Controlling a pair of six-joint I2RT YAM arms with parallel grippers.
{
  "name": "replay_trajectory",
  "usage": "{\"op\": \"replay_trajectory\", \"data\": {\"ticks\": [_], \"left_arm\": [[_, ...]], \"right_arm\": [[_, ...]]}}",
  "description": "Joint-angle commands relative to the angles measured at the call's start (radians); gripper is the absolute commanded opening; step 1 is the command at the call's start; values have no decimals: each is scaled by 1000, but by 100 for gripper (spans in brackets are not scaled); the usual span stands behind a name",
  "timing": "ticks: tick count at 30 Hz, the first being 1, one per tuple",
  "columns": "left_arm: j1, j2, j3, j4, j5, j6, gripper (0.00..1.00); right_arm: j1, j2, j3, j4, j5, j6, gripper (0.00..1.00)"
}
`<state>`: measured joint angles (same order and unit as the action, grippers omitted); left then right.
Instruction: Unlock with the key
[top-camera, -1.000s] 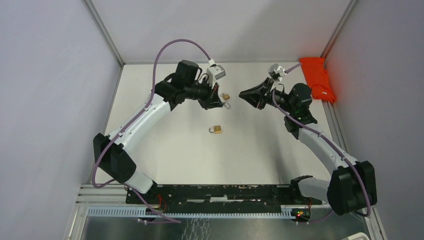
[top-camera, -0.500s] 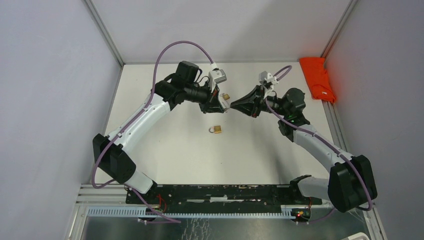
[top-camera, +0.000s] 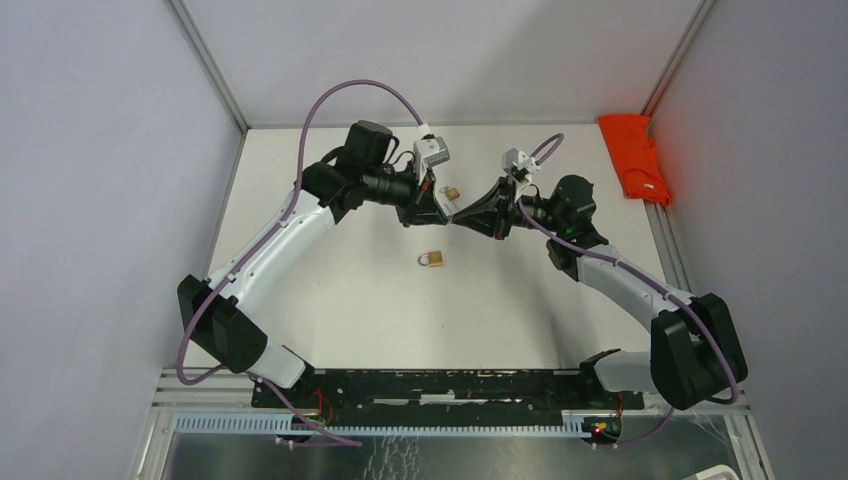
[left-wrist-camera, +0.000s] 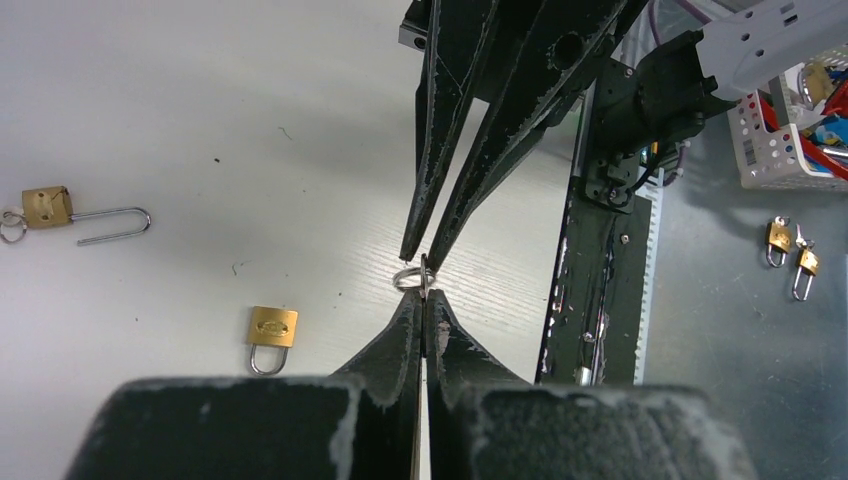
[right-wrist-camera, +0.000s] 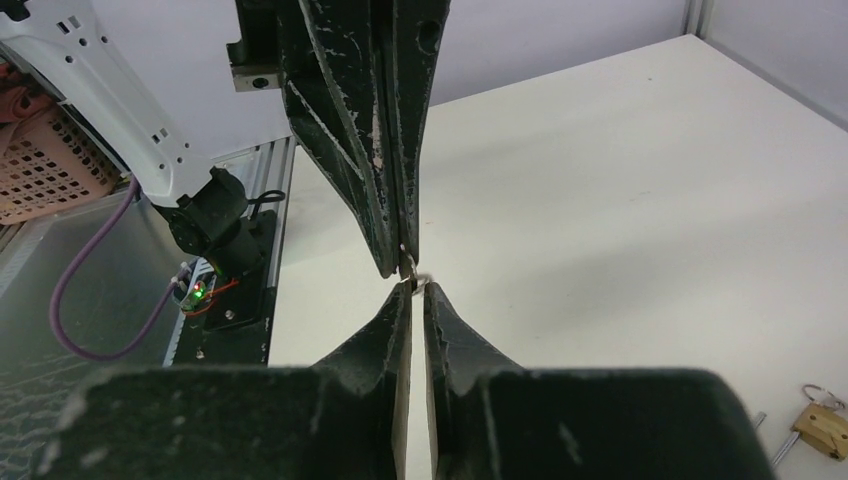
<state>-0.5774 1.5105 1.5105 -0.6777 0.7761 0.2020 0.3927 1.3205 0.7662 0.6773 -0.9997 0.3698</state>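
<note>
— Where is the small silver key (left-wrist-camera: 424, 272)?
— Above the white table (left-wrist-camera: 200, 120), clamped in the left gripper (left-wrist-camera: 424, 300).
— And the right gripper (left-wrist-camera: 421, 255)?
— Tip to tip with it, jaws a sliver apart at the key; I cannot tell if it grips. A brass padlock (left-wrist-camera: 272, 327) lies nearby.

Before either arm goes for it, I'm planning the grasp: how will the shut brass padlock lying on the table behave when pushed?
The padlock lies flat on the smooth table, so a push would probably slide it, not roll or tip it. Its all-metal build looks rigid, and likely dense for its size.
</note>
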Motion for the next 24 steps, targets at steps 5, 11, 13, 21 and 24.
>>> {"op": "replay_trajectory", "data": {"ticks": [5,11,13,21,24], "left_arm": [[-4,-31,3,38,58,45,2],[-4,-29,4,38,55,45,2],[-4,-30,4,38,53,46,2],[-4,-33,8,38,55,47,2],[-4,-32,10,38,61,47,2]], "right_arm": [[4,-14,33,59,11,6,13],[4,-54,30,39,49,-21,13],[3,-65,33,35,61,-21,13],[3,-78,61,5,67,-41,12],[4,-55,59,43,53,-16,12]]}}
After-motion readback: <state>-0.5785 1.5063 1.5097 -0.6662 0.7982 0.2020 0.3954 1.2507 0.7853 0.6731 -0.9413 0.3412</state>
